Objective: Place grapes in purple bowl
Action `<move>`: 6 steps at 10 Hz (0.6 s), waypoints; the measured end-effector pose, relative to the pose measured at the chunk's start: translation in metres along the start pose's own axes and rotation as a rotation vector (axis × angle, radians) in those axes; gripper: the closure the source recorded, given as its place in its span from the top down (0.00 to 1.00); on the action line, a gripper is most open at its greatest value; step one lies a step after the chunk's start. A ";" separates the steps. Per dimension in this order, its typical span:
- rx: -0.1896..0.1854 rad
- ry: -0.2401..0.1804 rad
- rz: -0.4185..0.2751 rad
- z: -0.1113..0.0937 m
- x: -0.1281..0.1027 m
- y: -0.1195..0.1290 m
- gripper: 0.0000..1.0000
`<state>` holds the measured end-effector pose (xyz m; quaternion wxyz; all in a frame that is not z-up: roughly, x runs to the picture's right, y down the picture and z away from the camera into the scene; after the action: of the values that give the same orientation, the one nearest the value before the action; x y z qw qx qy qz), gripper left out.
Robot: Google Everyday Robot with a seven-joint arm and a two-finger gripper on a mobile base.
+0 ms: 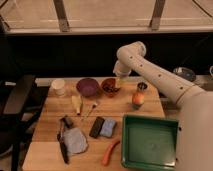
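Note:
The purple bowl (87, 86) stands at the back of the wooden table, left of an orange-brown bowl (107, 84). A dark cluster, seemingly the grapes (112, 90), lies inside the orange-brown bowl. My gripper (119, 82) hangs at the end of the white arm, high above and behind the orange-brown bowl's right side. The gripper hides part of that bowl. The purple bowl looks empty.
A white cup (59, 86) stands left of the purple bowl. An orange-red fruit (138, 99) and a small can (142, 86) are at the right. A green tray (131, 145), carrot (111, 151), banana (76, 104), sponge (107, 127) and grey cloth (75, 140) lie nearer. A chair (15, 105) stands left.

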<state>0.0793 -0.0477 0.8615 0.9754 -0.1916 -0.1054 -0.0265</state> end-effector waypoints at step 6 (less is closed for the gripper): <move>-0.028 -0.070 -0.004 0.050 -0.001 -0.006 0.65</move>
<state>0.0677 -0.0346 0.9084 0.9683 -0.2057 -0.1397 -0.0234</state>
